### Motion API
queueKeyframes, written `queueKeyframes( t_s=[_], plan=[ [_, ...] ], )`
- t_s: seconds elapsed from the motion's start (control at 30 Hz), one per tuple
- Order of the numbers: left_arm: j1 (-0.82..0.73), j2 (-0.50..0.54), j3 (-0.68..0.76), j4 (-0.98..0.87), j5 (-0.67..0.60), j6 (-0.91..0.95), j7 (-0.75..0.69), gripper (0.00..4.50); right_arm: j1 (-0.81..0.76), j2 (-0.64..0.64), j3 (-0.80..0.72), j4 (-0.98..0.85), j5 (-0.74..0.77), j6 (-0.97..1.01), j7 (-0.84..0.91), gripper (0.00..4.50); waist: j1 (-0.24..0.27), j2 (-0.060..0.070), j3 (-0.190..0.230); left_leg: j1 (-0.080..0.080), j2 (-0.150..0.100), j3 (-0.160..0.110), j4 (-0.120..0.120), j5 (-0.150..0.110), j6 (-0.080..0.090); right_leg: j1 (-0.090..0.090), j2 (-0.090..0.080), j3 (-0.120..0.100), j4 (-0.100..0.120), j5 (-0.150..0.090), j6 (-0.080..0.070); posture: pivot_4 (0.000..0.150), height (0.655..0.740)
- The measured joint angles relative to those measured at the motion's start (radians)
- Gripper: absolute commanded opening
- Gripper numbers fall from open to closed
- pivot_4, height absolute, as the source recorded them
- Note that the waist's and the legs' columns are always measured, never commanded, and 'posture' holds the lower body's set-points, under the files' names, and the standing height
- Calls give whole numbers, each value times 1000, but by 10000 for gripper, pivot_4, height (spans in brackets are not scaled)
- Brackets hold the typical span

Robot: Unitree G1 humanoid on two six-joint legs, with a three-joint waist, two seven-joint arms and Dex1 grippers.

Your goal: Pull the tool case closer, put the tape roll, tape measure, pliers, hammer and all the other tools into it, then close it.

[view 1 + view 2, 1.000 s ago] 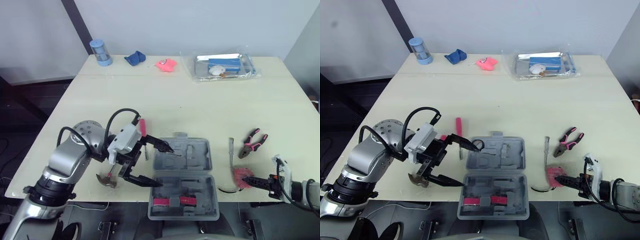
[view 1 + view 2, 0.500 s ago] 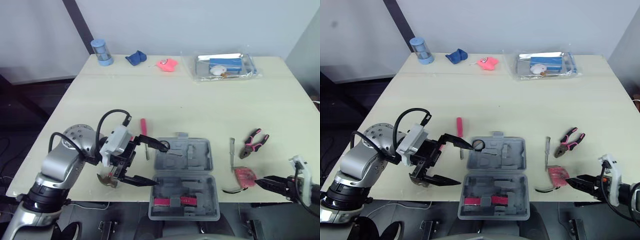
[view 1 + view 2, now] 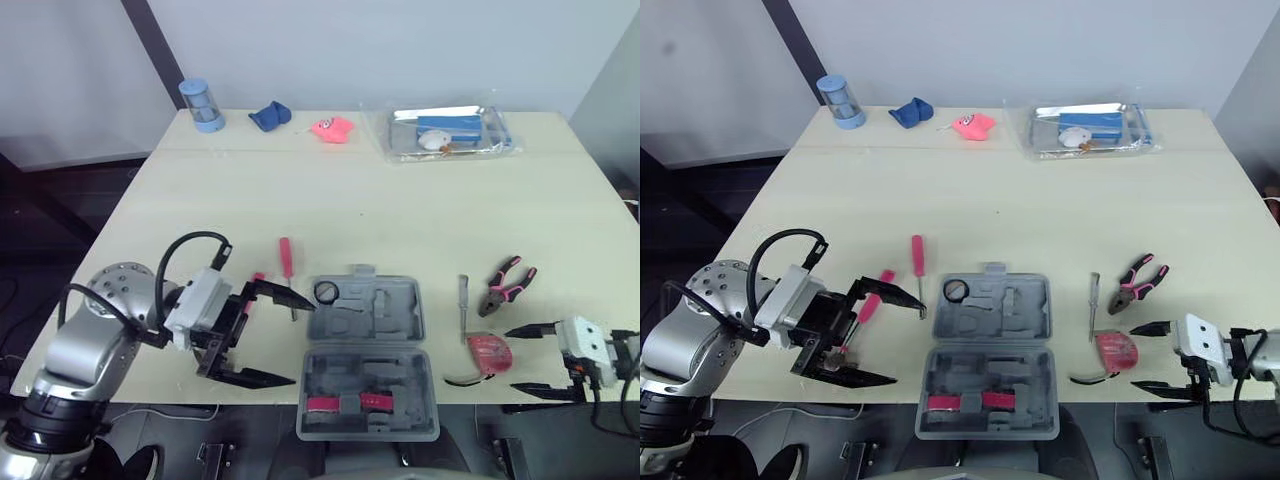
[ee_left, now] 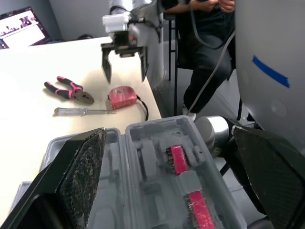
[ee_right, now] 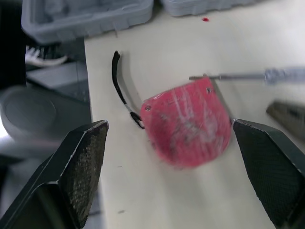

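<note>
Right wrist view looked between the right gripper's [image 3: 512, 360] spread, empty fingers at the red tape measure [image 5: 188, 124], seemingly lined up to grasp it near the table's near right corner. The tool case [image 3: 385, 300] lay open at the near edge, ready for loading, with the tape roll [image 3: 326, 292] inside. The left gripper [image 3: 302, 342] gaped empty beside it. No writing was legible.

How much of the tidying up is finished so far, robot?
Done: the tool case sits open at the table's near edge, with the tape roll in it. In hand: nothing; the left end effector and right end effector are open, the right facing the tape measure. Left: tape measure, pliers, hammer, pink screwdriver, clear screwdriver, then closing the case.
</note>
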Motion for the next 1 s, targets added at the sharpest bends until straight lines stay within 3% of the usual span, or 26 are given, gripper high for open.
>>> queueKeyframes(
  t_s=[0.53,1.0],
  plan=[
    [43,17,31,-107,-38,29,34,45000,-251,24,146,270,-143,-191,52,43564,-1,1,0,1,0,0,0,0,0,0,0,0,1,0,0,1500,7400],
    [21,17,30,-109,-39,54,57,45000,-282,59,186,345,-164,-227,63,43564,-1,1,0,1,0,0,0,0,0,0,0,0,1,0,0,1500,7400]
  ],
)
